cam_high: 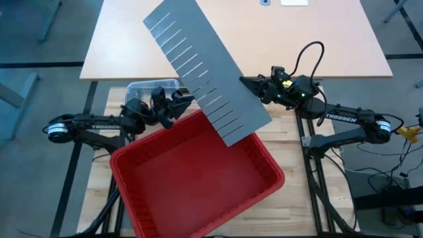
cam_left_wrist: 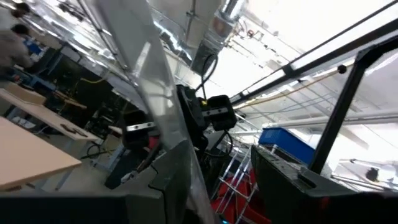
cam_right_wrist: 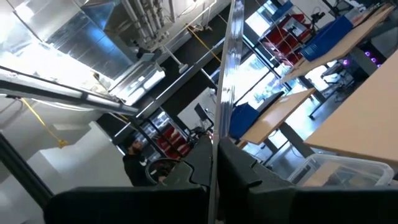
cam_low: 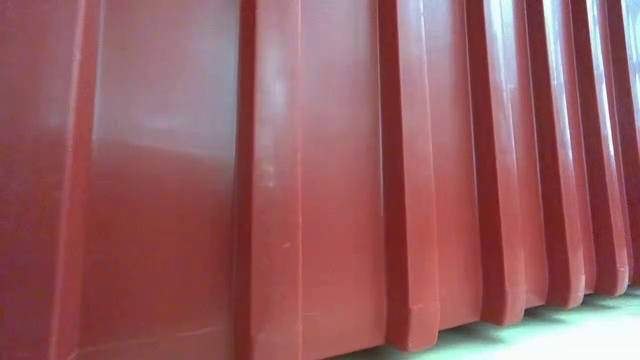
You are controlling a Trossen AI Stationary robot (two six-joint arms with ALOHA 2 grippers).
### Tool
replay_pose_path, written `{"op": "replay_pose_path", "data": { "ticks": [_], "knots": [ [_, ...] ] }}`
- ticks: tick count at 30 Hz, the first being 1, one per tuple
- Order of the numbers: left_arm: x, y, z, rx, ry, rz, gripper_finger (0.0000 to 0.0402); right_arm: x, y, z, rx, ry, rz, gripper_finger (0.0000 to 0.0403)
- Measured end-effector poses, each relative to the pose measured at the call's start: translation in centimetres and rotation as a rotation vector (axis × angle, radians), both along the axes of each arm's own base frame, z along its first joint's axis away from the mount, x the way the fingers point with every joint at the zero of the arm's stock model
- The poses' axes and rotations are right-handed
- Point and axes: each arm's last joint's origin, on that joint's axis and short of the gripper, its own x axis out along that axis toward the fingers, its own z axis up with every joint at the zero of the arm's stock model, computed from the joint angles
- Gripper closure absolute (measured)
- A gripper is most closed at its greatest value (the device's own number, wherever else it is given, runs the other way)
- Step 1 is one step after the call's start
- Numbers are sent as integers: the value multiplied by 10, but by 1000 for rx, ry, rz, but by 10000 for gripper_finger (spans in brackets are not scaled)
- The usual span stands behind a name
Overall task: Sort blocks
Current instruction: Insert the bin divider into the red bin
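Observation:
No blocks show in any view. A long grey slotted divider panel [cam_high: 198, 66] slants across the scene. Its far end is over the light table and its near end is above the red bin [cam_high: 132, 158]. My right gripper [cam_high: 243, 82] is shut on the panel's right long edge. My left gripper [cam_high: 184, 102] stands open at the panel's left long edge, next to a small clear tub [cam_high: 151, 87]. In the left wrist view the panel [cam_left_wrist: 165, 112] runs edge-on past one finger. My left gripper has one finger [cam_left_wrist: 169, 177] beside the panel's face at its left long edge [cam_left_wrist: 186, 186]. The other finger [cam_left_wrist: 292, 180] stands well apart from it. I cannot tell whether the near finger touches the panel. My right gripper pinches the panel's right long edge [cam_right_wrist: 217, 143] between its two fingers, about midway along the panel. The fingers come from the table's right side, slanting upward. The panel lies roughly flat in the hold, raised over the bin.
The red bin's ribbed wall [cam_low: 300, 180] fills the low view. A light wooden table [cam_high: 297, 39] lies beyond the work table. The room's shelves, ceiling pipes and blue crates show in both wrist views.

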Motion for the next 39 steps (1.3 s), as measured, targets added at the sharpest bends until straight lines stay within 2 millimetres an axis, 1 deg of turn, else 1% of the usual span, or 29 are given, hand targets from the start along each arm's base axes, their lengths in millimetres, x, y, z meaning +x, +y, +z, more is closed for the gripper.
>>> {"op": "replay_pose_path", "data": {
  "ticks": [3, 6, 14, 19, 28, 39],
  "knots": [
    [-11, -2, -4, -26, -9, 19, 256, 0, 0, 0, 2, 0, 1, 403],
    [-16, -3, -5, -36, -7, 30, 261, 0, 0, 0, 6, -1, 2, 403],
    [-8, 0, -15, -70, 38, 35, 262, 0, 0, 0, 10, -2, 3, 403],
    [-3, 3, -18, -82, 34, 34, 261, 0, 0, 0, 10, -2, 3, 403],
    [-1, 6, -19, -90, -17, 36, 269, 0, 0, 0, 11, -1, 3, 403],
    [1, 8, -21, -116, -27, 27, 263, 1, 0, -1, 14, 9, 5, 403]
  ]
}}
